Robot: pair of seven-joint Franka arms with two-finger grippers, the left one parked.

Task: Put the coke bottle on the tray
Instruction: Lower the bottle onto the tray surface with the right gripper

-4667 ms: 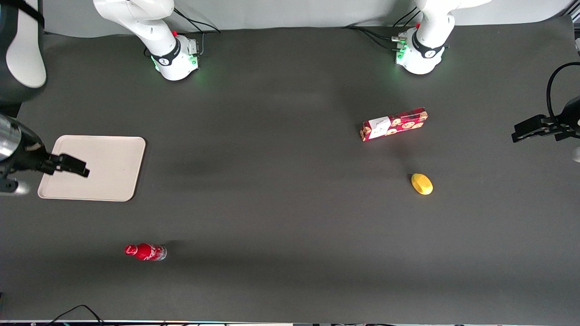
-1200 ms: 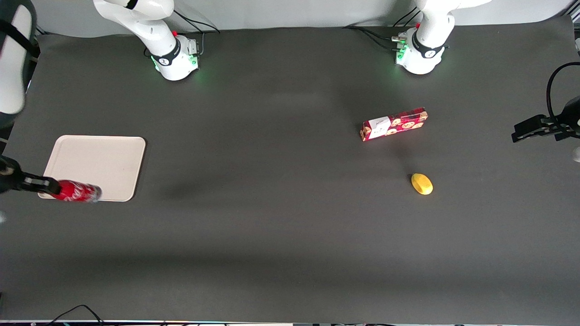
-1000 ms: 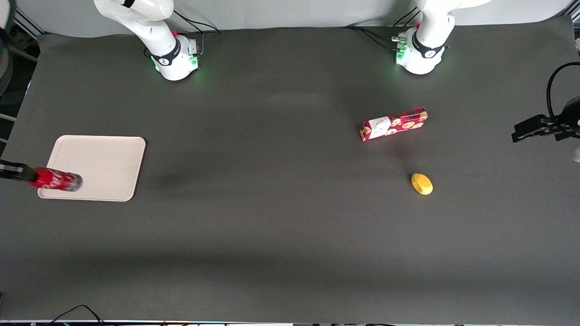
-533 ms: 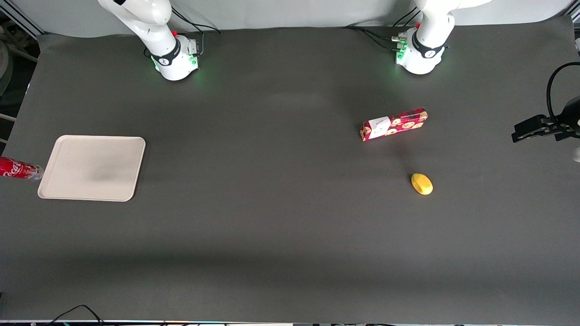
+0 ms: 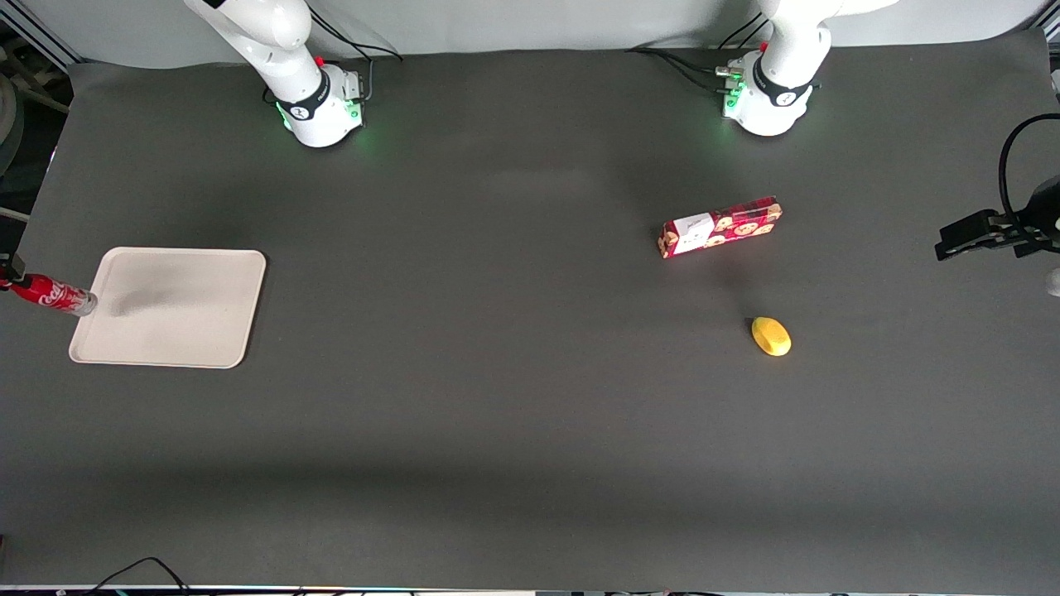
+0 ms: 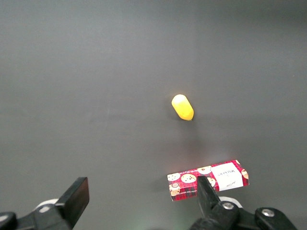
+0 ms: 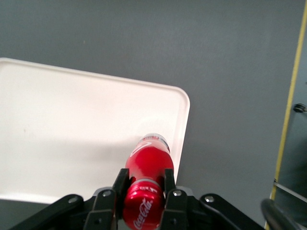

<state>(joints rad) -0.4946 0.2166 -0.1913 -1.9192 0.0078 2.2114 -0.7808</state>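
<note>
Gripper (image 7: 143,197): clamped on bottle neck, fingers (image 7: 169,184) pressing both sides; at working arm's end of table, mostly out of front view.
Bottle (image 5: 51,293): held off the surface, base toward tray, hanging over tray's outer edge in wrist view.
Change: half a second ago sat a little lower and farther out past the tray edge; now shifted back toward tray, base at its rim.
Meaning: carry nearly over; lowering and release still ahead, by judgement.
Bottle make: glossy red cylinder, white script, silvery clear base; slick, apt to roll if laid down.
Tray (image 5: 190,306): flat beige-white plastic, rounded corners, low rim, bare.
Table (image 5: 513,397): dark grey matte.
Box (image 5: 720,226): red printed carton, toward parked arm's end.
Yellow thing (image 5: 771,336): smooth, oval, nearer camera than box.
</note>
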